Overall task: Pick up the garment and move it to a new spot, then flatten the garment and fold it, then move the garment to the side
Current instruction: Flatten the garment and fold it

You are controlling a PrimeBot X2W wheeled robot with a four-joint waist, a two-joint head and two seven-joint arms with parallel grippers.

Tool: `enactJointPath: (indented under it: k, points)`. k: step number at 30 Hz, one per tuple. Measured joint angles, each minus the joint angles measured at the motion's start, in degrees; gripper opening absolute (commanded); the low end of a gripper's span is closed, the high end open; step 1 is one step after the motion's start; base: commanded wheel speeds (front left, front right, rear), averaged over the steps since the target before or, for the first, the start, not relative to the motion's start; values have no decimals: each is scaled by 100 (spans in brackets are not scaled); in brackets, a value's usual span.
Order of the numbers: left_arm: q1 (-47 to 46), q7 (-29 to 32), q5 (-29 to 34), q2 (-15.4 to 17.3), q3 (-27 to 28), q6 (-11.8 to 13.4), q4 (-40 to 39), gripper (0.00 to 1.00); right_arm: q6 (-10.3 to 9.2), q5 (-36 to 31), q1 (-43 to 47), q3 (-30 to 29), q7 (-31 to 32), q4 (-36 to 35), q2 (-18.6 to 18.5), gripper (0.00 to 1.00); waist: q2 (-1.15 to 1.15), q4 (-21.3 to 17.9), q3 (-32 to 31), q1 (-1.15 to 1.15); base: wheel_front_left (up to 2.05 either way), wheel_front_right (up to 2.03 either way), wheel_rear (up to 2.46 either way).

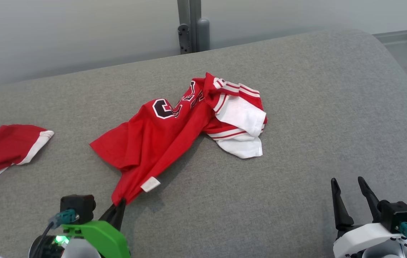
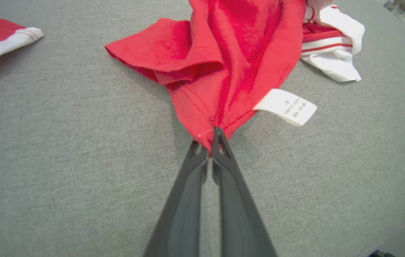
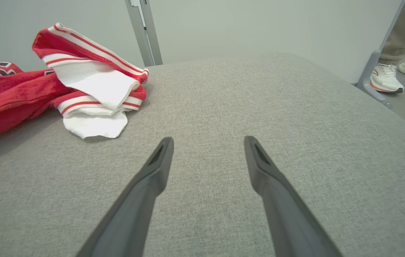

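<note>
On the grey cushion [image 1: 296, 179], crumpled red jersey [image 1: 160, 139] near the middle, left gripper [image 2: 211, 137] pinching its near hem, white label [image 2: 285, 107] beside the pinch, right gripper [image 3: 207, 141] jaws wide, well apart from jersey, second red garment [image 1: 2, 150] at far left.

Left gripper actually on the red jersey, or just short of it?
Touching. Left wrist view: the left gripper is shut on a corner of the red jersey, fabric pinched between its tips.
</note>
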Motion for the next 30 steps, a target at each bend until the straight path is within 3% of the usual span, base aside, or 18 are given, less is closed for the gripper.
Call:
enactJointPath:
  k: [6,12,13,14,15,22,26,30]
  points:
    - [1026,422,-327,265,510,463,-793,0,0,-20,10,65,0,-3,-8,100,0,393,-143,0,0,0,0]
    - [1141,245,-476,162,590,501,-301,0,0,-21,7,107,0,12,-57,100,0,535,-117,0,0,0,0]
    - [1131,167,-475,102,581,498,-193,10,0,-21,3,115,0,21,-57,100,0,528,-97,0,0,0,0]
    - [1117,89,-475,45,572,500,-104,41,0,-20,-3,124,0,30,-57,100,0,515,-87,0,0,0,0]
    - [1107,16,-467,11,560,504,-27,100,0,-20,-10,133,0,33,-56,100,0,495,-81,0,0,0,0]
    - [1204,-170,-326,32,655,713,-64,100,0,-12,-9,100,0,46,-63,100,0,299,-55,0,0,0,0]
    - [1383,-266,-194,120,859,1010,-770,100,0,-10,-3,35,0,40,-56,100,0,187,-77,0,0,0,0]
    - [1284,-89,36,126,475,945,-1468,100,0,-10,-2,56,0,37,-25,100,0,100,-79,0,0,0,0]
